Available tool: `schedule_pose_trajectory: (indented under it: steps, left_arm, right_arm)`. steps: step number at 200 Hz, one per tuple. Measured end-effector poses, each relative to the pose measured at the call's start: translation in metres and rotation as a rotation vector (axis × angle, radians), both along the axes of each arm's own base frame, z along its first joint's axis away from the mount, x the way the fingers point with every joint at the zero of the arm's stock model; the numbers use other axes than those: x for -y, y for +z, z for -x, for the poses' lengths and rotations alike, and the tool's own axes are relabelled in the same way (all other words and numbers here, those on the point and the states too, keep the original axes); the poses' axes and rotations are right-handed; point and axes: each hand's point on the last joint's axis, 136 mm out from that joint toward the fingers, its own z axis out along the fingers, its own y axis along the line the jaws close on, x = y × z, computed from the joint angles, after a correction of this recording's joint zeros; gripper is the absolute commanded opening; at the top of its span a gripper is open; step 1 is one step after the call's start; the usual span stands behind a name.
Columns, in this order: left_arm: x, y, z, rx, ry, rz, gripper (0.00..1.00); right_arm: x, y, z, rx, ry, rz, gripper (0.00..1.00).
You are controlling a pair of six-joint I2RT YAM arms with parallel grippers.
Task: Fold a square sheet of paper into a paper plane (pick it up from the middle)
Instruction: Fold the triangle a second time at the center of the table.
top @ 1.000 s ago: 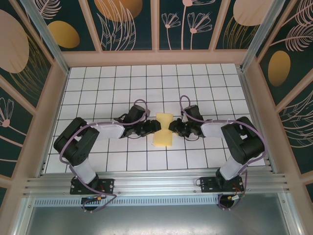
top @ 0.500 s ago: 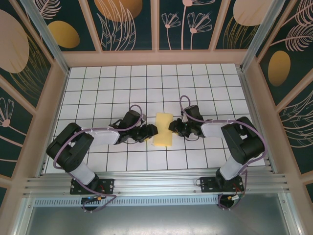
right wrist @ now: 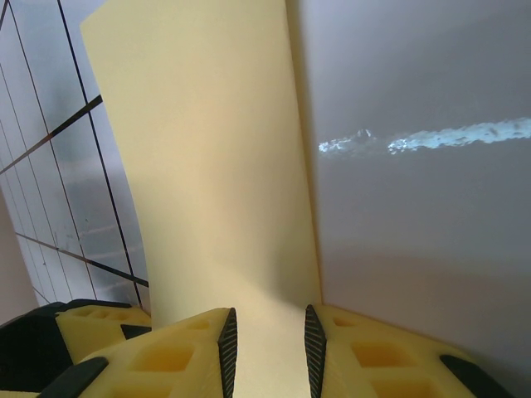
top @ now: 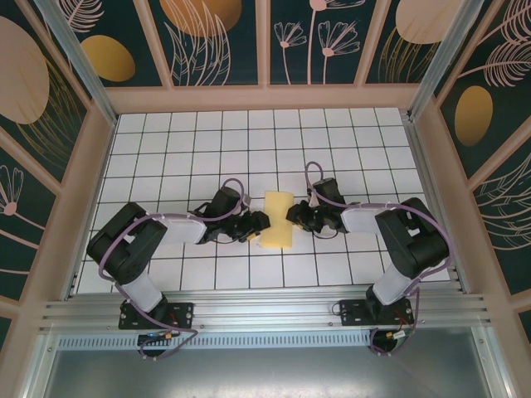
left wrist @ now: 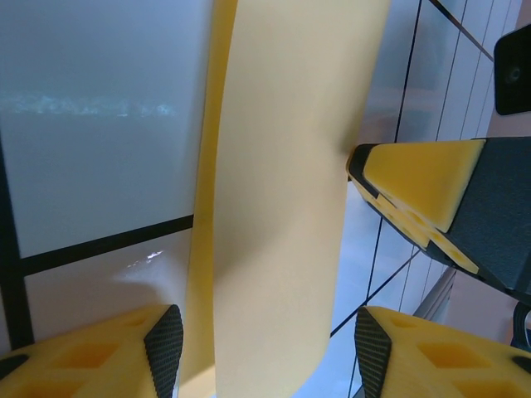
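Observation:
The square sheet of paper (top: 277, 220) lies folded over into a pale-yellow strip at the middle of the grid table. In the left wrist view the sheet (left wrist: 282, 207) has an upper layer over a lower one that peeks out on the left. My left gripper (top: 255, 228) is open at the strip's near left part. Its jaws (left wrist: 265, 336) straddle the strip's width, with a gap on the right side. My right gripper (top: 292, 214) rests at the middle of the right edge. Its jaws (right wrist: 267, 332) stand a little apart with paper (right wrist: 216, 166) showing flat between the pads.
White grid tiles (top: 207, 149) surround the paper on all sides. Wooden-framed patterned walls (top: 265, 50) close in the back and sides. The metal rail (top: 265, 311) with both arm bases runs along the near edge.
The left gripper has slid from the middle of the strip's left edge toward its near end. It no longer covers the paper's middle, so the paper now looks rectangular. The right gripper has stayed put.

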Motion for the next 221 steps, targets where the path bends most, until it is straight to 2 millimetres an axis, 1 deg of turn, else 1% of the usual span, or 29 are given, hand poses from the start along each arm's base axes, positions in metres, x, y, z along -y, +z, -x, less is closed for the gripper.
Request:
schedule_pose_trajectory:
  steps: [57,111,192,221]
  left_arm:
    - [0.010,0.009,-0.002,0.007,-0.014,0.055,0.58]
    - [0.015,0.007,-0.005,-0.007,-0.010,0.081,0.57]
    - [0.031,0.008,-0.025,0.011,-0.006,0.100,0.57]
    - [0.028,0.004,-0.032,0.008,0.008,0.098,0.56]
  right_arm:
    - [0.001,0.000,0.000,0.000,-0.001,0.000,0.32]
    - [0.001,0.000,0.000,0.000,-0.001,0.000,0.32]
    - [0.001,0.000,0.000,0.002,0.002,0.000,0.32]
    - [0.000,0.000,0.000,0.003,0.003,0.000,0.32]
